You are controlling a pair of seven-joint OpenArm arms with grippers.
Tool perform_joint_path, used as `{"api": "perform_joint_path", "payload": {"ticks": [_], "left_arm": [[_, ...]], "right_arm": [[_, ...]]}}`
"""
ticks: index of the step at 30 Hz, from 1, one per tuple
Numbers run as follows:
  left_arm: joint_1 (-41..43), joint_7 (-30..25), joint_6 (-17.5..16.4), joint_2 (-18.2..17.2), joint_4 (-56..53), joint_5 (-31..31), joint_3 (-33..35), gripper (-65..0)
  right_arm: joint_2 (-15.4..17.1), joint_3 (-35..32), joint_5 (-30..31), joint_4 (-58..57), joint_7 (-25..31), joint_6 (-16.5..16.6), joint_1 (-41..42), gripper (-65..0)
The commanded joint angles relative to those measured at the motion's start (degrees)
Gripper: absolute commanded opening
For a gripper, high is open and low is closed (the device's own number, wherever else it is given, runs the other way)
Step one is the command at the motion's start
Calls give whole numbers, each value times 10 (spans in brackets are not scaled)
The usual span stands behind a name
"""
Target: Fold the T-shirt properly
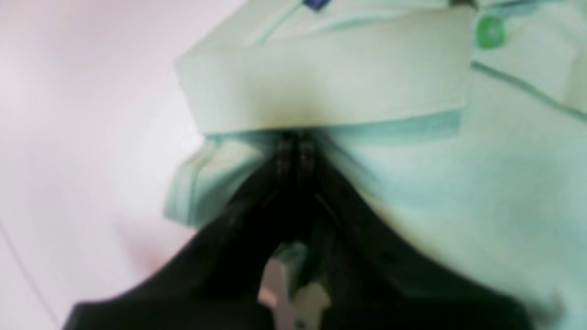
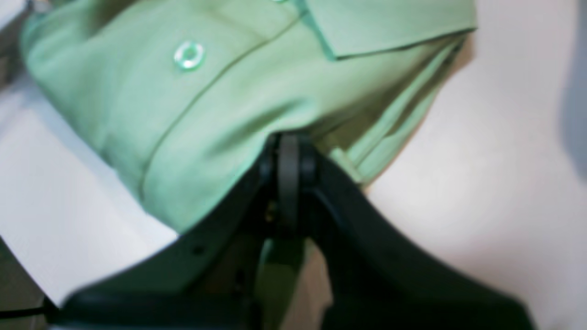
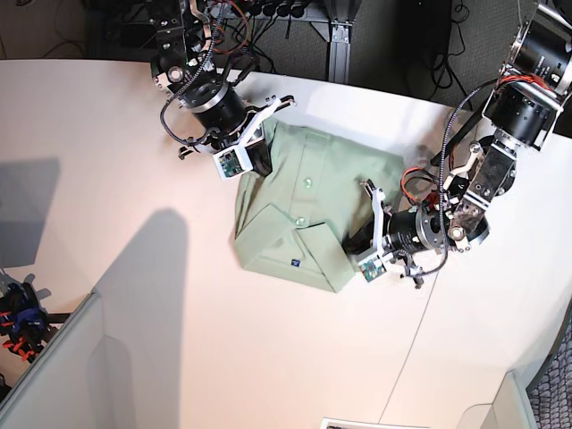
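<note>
One shirt point(image 3: 304, 219) lies folded, two buttons showing. Left gripper point(image 1: 293, 142) and right gripper point(image 2: 289, 146) each pinch its cloth. Its blue tag point(image 3: 294, 262) is unreadable.

room: bare table point(image 3: 134, 295) left, front | obstacle: shirt point(image 3: 304, 223) mid-table between arms

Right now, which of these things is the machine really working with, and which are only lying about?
Part of the job:
- shirt, mint green, lying folded on the white table
- left claw, shut on its edge near the collar
- right claw, shut on its opposite edge

Only lying about:
- tangle of cables behind the table
- red and blue clutter at the table's edge
</note>
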Motion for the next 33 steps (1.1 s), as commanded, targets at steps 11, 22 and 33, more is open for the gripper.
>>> {"api": "perform_joint_path", "payload": {"ticks": [11,22,33], "left_arm": [[155,89,-35,-71,260,-144,-165,-650],[459,179,-67,-106,431,-317,-399,-650],[758,196,-67,-106,450,-304,-458,-650]], "right_arm": [[30,172,103,111,-67,2,-10,-650],[54,271,273,210,-135,2,-203,-650],[54,259,307,201,-166,3,-431,-650]]}}
